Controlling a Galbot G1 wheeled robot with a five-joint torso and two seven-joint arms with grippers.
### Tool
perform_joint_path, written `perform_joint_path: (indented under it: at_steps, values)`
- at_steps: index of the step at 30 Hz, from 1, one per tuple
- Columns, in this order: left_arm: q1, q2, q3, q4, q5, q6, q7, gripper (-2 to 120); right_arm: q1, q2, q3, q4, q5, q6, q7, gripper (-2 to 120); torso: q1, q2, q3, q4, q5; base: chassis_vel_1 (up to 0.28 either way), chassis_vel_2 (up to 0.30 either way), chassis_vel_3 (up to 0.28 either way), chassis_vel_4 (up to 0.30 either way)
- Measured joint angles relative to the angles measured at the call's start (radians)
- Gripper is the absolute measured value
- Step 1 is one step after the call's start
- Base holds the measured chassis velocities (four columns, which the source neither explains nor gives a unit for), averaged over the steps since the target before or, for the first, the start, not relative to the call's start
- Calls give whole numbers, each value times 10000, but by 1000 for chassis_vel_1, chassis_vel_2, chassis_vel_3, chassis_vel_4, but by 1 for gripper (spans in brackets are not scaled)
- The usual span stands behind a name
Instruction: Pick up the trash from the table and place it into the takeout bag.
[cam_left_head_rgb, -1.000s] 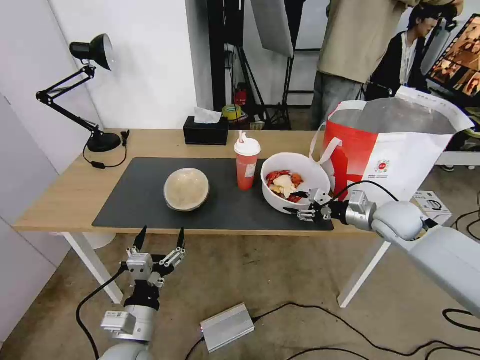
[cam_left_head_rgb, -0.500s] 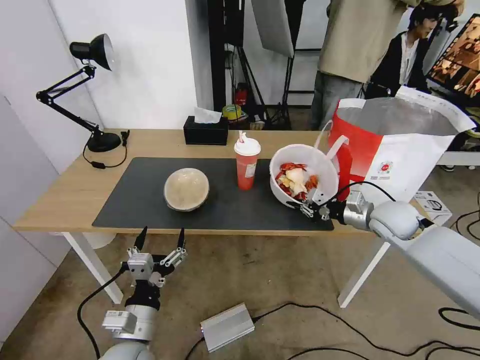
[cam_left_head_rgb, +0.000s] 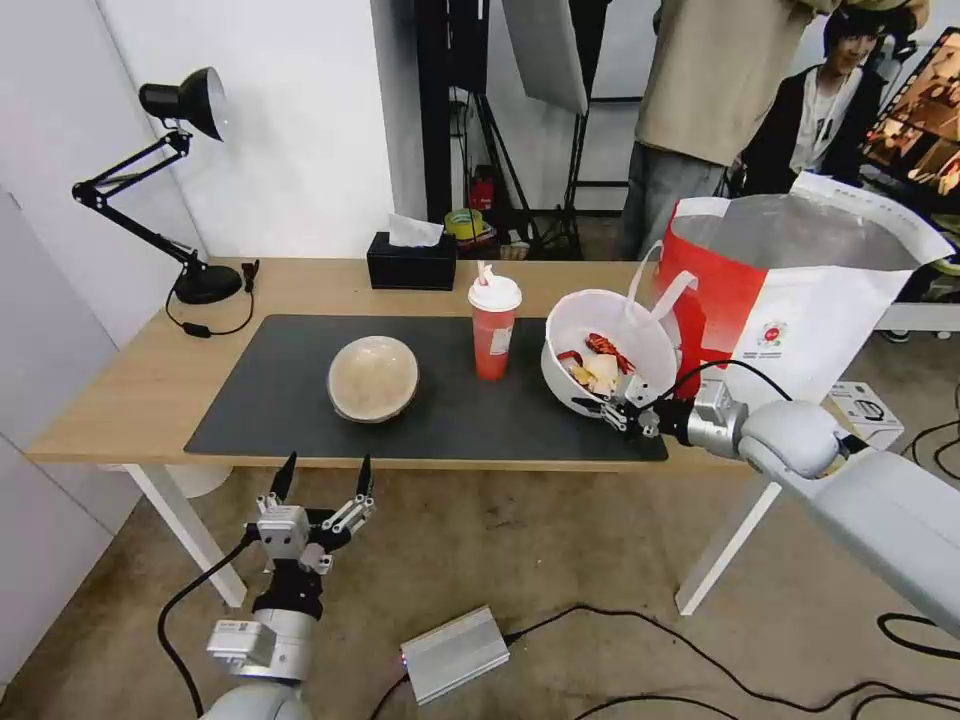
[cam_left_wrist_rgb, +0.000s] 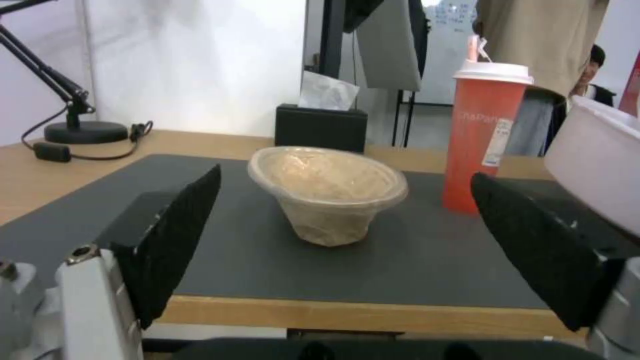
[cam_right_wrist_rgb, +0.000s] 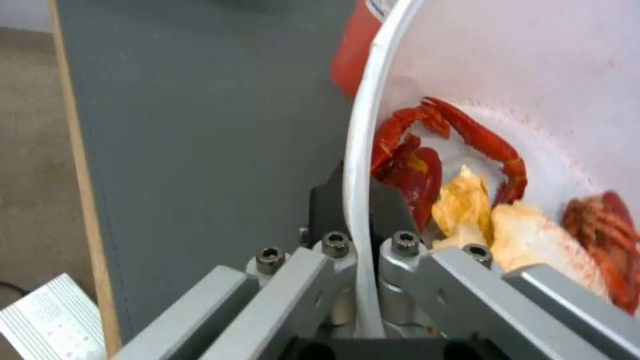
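Note:
My right gripper (cam_left_head_rgb: 612, 412) is shut on the near rim of the white round bowl (cam_left_head_rgb: 606, 350). The bowl is lifted and tilted over the dark mat, beside the takeout bag (cam_left_head_rgb: 790, 290). Red and pale food scraps (cam_right_wrist_rgb: 467, 195) lie inside it, and the rim (cam_right_wrist_rgb: 357, 200) runs between my right fingers. The red cup with white lid and straw (cam_left_head_rgb: 493, 325) stands on the mat left of the bowl. The beige bowl (cam_left_head_rgb: 372, 378) rests further left, also beige bowl (cam_left_wrist_rgb: 327, 192) in the left wrist view. My left gripper (cam_left_head_rgb: 320, 482) is open in front of the table's front edge.
The light-wood table (cam_left_head_rgb: 120, 390) carries a dark grey mat (cam_left_head_rgb: 280, 400), a black desk lamp (cam_left_head_rgb: 190, 110) at the back left and a black tissue box (cam_left_head_rgb: 411, 262) behind the cup. A silver box (cam_left_head_rgb: 455, 652) and cables lie on the floor. People stand behind the bag.
The right gripper has raised and tipped the white bowl slightly over the mat; its scraps slid to the low side. The left arm has stayed put.

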Motion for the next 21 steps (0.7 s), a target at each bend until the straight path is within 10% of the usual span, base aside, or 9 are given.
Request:
perform_joint_path:
  at_steps: [21]
  values:
    - [2,-84,-2,64,47,-180,15,100,-705,-596,618,1557,147,80,99,0,0,1,0,0,-1,0,0,0,0]
